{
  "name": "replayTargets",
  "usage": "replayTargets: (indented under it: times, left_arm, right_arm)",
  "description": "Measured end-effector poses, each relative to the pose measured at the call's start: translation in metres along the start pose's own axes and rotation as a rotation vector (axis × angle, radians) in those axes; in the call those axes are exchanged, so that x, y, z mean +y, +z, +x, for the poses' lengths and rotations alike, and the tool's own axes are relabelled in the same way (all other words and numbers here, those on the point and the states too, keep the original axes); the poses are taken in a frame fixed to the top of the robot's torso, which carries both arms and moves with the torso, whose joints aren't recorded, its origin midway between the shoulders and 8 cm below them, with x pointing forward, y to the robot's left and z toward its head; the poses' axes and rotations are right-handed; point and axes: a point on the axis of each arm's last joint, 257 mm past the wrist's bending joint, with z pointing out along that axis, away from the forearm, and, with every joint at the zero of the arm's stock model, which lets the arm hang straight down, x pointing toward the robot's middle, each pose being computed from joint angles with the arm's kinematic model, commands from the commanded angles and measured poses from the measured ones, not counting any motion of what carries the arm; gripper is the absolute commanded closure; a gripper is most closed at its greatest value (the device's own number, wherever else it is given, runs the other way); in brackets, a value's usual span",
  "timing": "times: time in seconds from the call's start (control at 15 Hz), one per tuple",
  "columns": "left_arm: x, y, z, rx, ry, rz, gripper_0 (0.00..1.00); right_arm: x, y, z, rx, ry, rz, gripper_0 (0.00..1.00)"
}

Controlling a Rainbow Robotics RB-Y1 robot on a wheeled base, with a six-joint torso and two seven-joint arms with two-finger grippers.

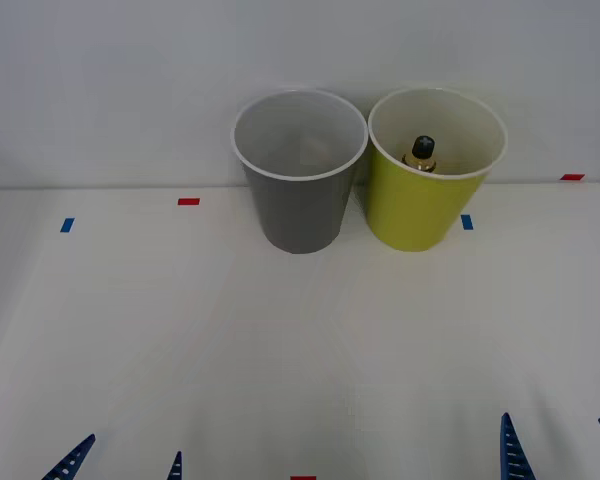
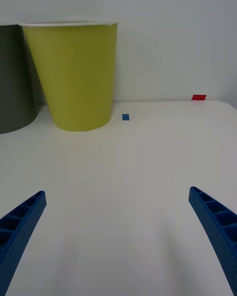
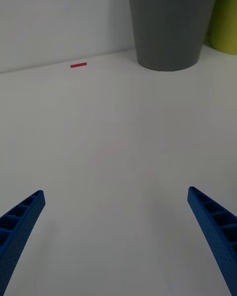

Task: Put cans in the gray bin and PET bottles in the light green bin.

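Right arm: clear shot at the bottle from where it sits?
Probably not from the side. The bottle stands inside the light green bin, so the bin's wall blocks it; only a reach down through the open top looks free. The right tool is open, low at the table's near edge.

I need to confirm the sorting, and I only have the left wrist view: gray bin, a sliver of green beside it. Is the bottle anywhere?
Observer: Yes, the bottle stands inside the green bin; its black cap shows above the near rim.
Operator: Anything in the gray bin?
Observer: The gray bin looks empty from the front view, as far as its inside shows.
Operator: Where is the right tool?
Observer: The right tool sits open at the table's near edge, like the left tool.
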Motion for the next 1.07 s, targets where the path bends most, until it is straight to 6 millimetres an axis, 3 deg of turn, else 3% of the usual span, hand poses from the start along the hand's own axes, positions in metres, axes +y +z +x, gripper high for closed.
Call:
replayTargets:
  times: [1.07]
  left_arm:
    - [0.0000, 0.0000, 0.0000, 0.000, 0.000, 0.000, 0.00]
  right_arm:
    - [0.0001, 0.0000, 0.0000, 0.000, 0.001, 0.000, 0.00]
